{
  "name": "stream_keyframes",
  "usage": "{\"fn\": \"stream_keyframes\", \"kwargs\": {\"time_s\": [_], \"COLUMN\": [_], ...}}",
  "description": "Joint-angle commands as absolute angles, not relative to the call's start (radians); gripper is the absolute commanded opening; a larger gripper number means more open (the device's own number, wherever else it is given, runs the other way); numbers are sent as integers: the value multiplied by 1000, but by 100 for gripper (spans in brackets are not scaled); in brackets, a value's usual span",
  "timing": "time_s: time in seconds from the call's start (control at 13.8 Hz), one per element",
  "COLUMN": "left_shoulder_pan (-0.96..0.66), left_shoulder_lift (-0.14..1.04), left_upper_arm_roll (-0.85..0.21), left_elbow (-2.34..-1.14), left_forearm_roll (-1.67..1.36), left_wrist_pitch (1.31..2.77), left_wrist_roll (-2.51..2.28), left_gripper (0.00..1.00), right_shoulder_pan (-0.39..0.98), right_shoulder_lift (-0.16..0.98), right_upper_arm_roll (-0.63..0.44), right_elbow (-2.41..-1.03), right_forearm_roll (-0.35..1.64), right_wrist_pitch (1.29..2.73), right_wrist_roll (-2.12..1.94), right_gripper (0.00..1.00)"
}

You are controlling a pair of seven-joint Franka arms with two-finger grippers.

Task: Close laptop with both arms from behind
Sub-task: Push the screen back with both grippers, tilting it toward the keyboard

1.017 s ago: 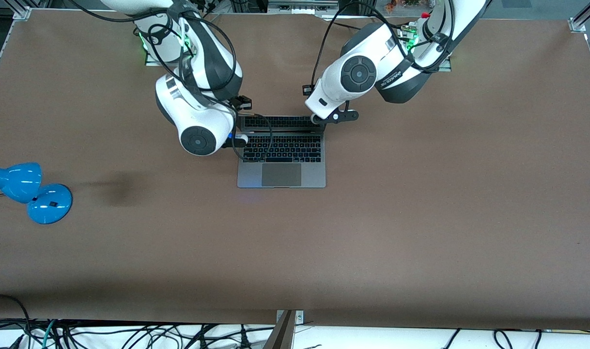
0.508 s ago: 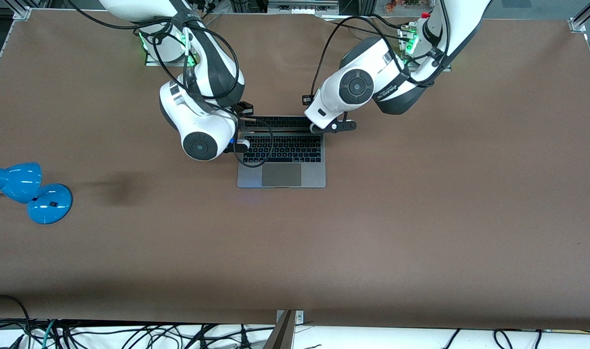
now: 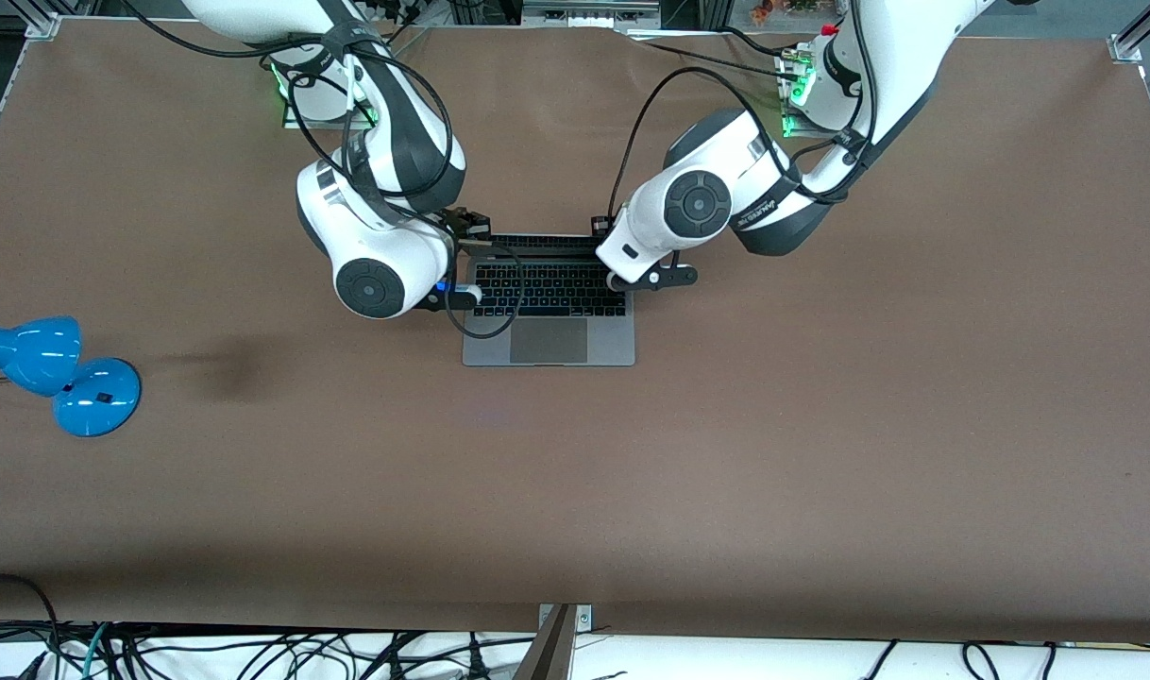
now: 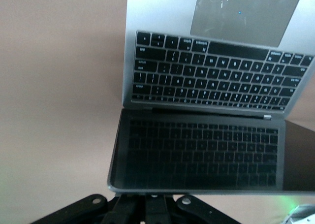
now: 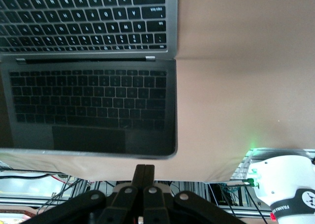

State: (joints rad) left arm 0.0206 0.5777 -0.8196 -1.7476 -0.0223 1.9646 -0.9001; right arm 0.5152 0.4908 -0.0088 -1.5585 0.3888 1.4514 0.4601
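Note:
The space-grey laptop (image 3: 549, 340) sits open at the table's middle, its lid (image 3: 537, 244) tilted forward over the black keyboard. My right gripper (image 3: 471, 225) is shut at the lid's top edge, at the corner toward the right arm's end. In the right wrist view its shut fingertips (image 5: 144, 171) sit just off the dark screen's edge (image 5: 88, 106). My left gripper (image 3: 601, 227) is shut at the lid's other top corner. In the left wrist view its fingers (image 4: 147, 202) meet the edge of the screen (image 4: 197, 155), which mirrors the keyboard (image 4: 211, 81).
A blue desk lamp (image 3: 56, 373) stands near the table edge at the right arm's end. A black cable loops from the right wrist over the laptop's keyboard (image 3: 485, 312). Brown tabletop (image 3: 820, 425) lies bare nearer the front camera.
Both grippers have moved toward the front camera with the lid's top edge. The lid has tipped further down over the keyboard.

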Motion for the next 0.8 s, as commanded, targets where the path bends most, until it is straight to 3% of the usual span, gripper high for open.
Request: {"fn": "stream_keyframes", "kwargs": {"time_s": [0.0, 0.73], "left_shoulder_pan": [-76, -89], "left_shoulder_lift": [624, 676], "left_upper_arm_roll": [-738, -703], "left_elbow": [-1666, -1624], "left_forearm_roll": [11, 37], "left_wrist_pitch": [1957, 1957], "left_wrist_roll": [-930, -923], "left_gripper": [0, 0], "right_shoulder_pan": [512, 476], "right_shoulder_lift": [511, 549], "right_upper_arm_roll": [-11, -14], "right_elbow": [-1517, -1499], "right_forearm_roll": [400, 394], "right_wrist_pitch": [1485, 1577], "right_wrist_roll": [440, 331], "right_gripper": [0, 0]}}
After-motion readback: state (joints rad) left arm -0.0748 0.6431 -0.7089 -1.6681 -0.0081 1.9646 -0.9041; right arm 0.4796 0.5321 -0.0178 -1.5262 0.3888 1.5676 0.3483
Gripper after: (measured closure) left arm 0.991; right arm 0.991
